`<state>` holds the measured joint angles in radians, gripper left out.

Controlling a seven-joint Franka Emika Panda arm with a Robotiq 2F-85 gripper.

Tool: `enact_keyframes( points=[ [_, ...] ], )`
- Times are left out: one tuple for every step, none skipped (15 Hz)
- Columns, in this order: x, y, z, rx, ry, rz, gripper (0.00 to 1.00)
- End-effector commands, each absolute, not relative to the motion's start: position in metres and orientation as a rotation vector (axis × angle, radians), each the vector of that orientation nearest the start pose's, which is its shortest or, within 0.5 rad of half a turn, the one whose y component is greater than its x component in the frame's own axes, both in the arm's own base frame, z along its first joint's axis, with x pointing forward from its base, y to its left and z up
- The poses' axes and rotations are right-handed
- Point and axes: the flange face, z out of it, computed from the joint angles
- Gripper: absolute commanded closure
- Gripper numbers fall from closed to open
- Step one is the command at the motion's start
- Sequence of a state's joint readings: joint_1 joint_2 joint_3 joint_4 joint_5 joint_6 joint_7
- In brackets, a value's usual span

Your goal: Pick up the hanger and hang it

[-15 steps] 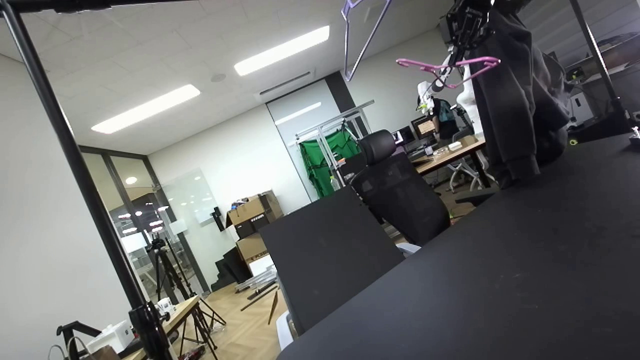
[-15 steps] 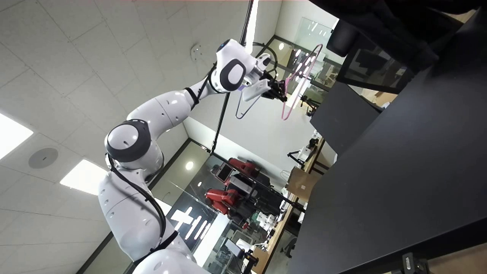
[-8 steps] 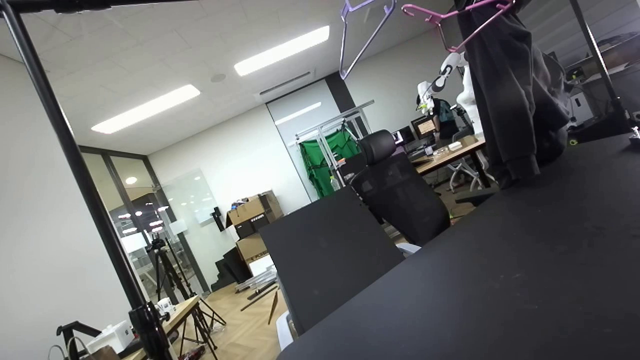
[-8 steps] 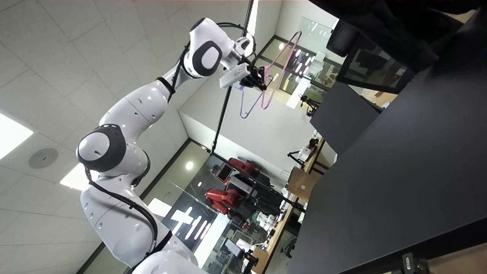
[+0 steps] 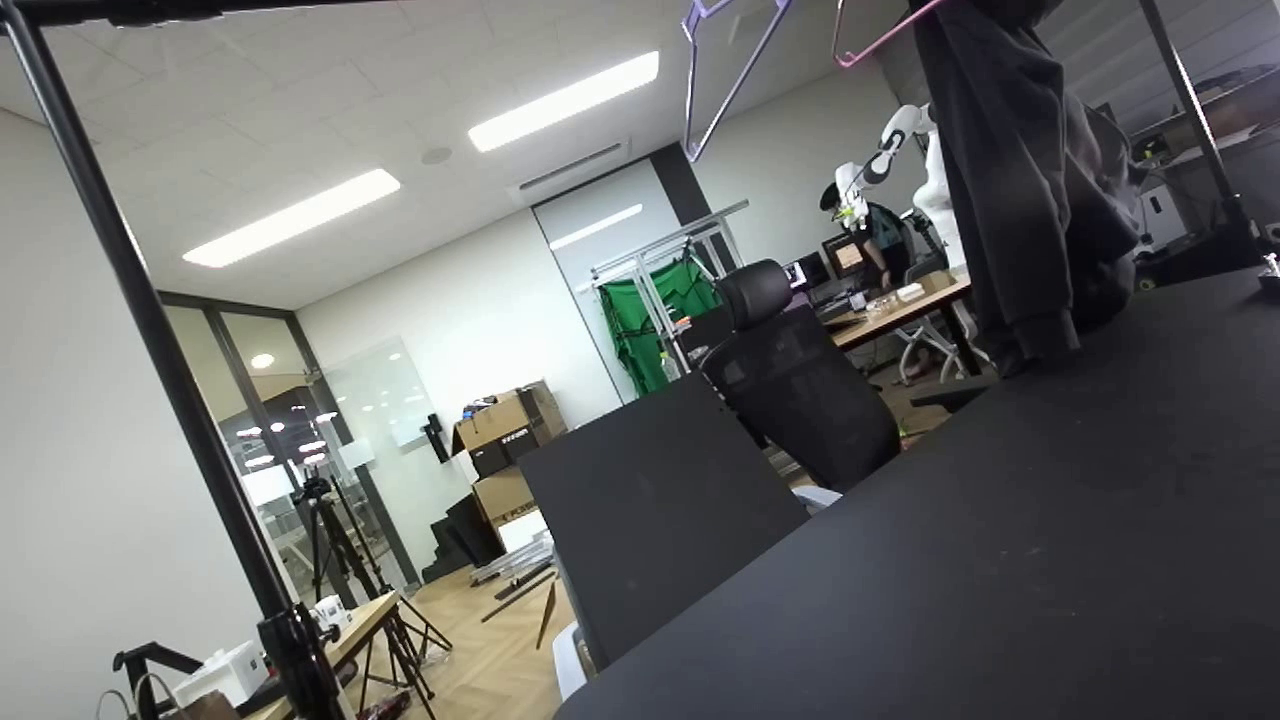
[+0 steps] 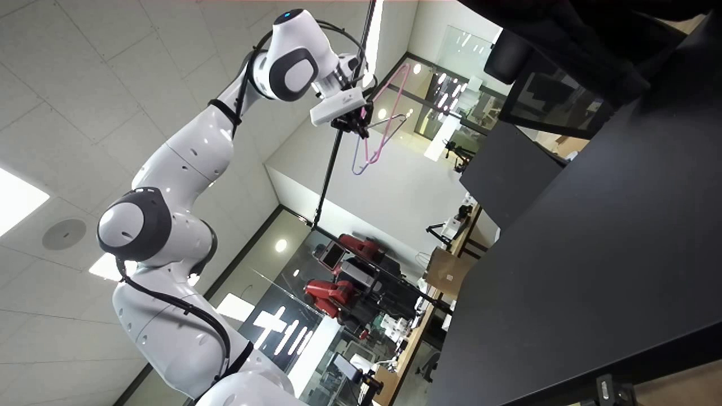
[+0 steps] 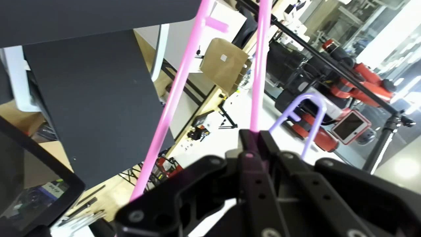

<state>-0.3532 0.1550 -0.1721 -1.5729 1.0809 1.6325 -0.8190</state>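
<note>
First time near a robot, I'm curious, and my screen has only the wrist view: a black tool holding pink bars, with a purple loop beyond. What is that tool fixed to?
Observer: The tool you see sits, in an exterior view, at the end of a long white arm.
Visitor: Are the pink and purple things touching?
Observer: Not where I can see: in an exterior view a gap shows between the pink hanger and the purple hanger, though both run out of the picture at the top.
Visitor: Is anything else hidden from me?
Observer: Yes, what looks like a dark garment, toward the right in an exterior view.
</note>
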Motion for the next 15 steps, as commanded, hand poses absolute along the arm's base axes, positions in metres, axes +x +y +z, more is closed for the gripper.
enact_keyframes(
  points=[
    [0.574, -0.224, 0.598, -2.068, -0.270, -0.739, 0.98],
    [0.574, -0.225, 0.598, -2.049, -0.276, -0.754, 0.98],
    [0.575, -0.227, 0.598, -2.033, -0.272, -0.768, 0.98],
    [0.577, -0.229, 0.597, -2.020, -0.233, -0.783, 0.98],
    [0.579, -0.230, 0.595, -2.017, -0.196, -0.786, 0.98],
    [0.575, -0.227, 0.591, -2.033, -0.230, -0.771, 0.92],
    [0.576, -0.229, 0.589, -2.026, -0.220, -0.778, 0.92],
    [0.577, -0.230, 0.588, -2.024, -0.216, -0.778, 0.92],
    [0.577, -0.230, 0.587, -2.024, -0.214, -0.778, 0.92],
    [0.577, -0.230, 0.587, -2.023, -0.214, -0.778, 0.92],
    [0.577, -0.230, 0.587, -2.022, -0.214, -0.778, 0.92],
    [0.577, -0.230, 0.587, -2.022, -0.214, -0.779, 0.92],
    [0.577, -0.230, 0.587, -2.021, -0.214, -0.779, 0.92],
    [0.577, -0.230, 0.587, -2.020, -0.214, -0.780, 0.92],
    [0.577, -0.230, 0.587, -2.019, -0.213, -0.780, 0.98]
  ],
)
